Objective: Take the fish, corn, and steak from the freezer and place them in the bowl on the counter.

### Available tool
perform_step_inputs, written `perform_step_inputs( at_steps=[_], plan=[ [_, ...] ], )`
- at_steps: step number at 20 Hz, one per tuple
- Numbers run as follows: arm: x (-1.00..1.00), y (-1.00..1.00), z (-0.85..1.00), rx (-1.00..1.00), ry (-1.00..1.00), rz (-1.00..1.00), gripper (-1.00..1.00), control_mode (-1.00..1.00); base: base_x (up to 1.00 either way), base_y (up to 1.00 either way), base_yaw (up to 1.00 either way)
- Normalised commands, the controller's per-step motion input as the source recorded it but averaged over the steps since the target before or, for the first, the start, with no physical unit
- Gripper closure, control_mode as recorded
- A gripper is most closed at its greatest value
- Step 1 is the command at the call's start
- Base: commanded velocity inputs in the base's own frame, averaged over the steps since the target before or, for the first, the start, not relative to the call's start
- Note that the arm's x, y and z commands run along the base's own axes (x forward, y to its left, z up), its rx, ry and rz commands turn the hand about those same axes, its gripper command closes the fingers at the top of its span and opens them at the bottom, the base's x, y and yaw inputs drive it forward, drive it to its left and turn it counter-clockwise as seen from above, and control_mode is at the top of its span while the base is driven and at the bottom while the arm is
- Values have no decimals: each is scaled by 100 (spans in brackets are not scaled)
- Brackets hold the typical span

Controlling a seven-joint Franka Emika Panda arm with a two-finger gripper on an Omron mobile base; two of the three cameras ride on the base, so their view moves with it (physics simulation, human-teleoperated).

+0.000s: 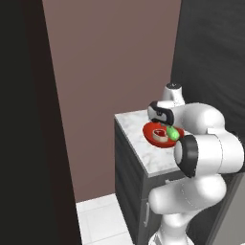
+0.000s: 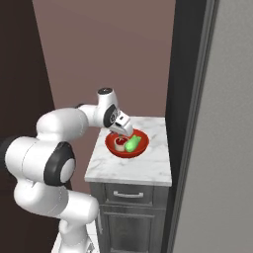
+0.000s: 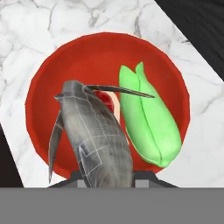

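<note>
The fish (image 3: 98, 135) is gripped between the fingers (image 3: 105, 175) at the bottom middle of the hand view, hanging right over the red bowl (image 3: 48, 109), which sits mid-frame on the marble tabletop (image 3: 26, 39). The corn (image 3: 151, 122) and steak (image 3: 106, 97) are already in there. My worry: that long fish could land on the pile and slide over the rim, or nudge the bowl.

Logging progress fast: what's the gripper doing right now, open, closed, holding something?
Gripper: closed on the fish, held over the red bowl that already has the corn and steak.
</note>
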Motion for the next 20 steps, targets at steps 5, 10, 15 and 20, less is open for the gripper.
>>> perform_step_inputs(
  at_steps=[5, 10, 15, 20],
  plan=[
    [16, 2, -17, 0, 0, 0, 100, -100, 0, 0, 0],
    [0, 13, -18, 0, 7, 0, 100, -100, 0, 0, 0],
    [0, 0, -23, 0, 6, 0, 100, -100, 0, 0, 0],
    [0, 0, -9, 0, 0, 0, 100, -100, 0, 0, 0]
  ],
)
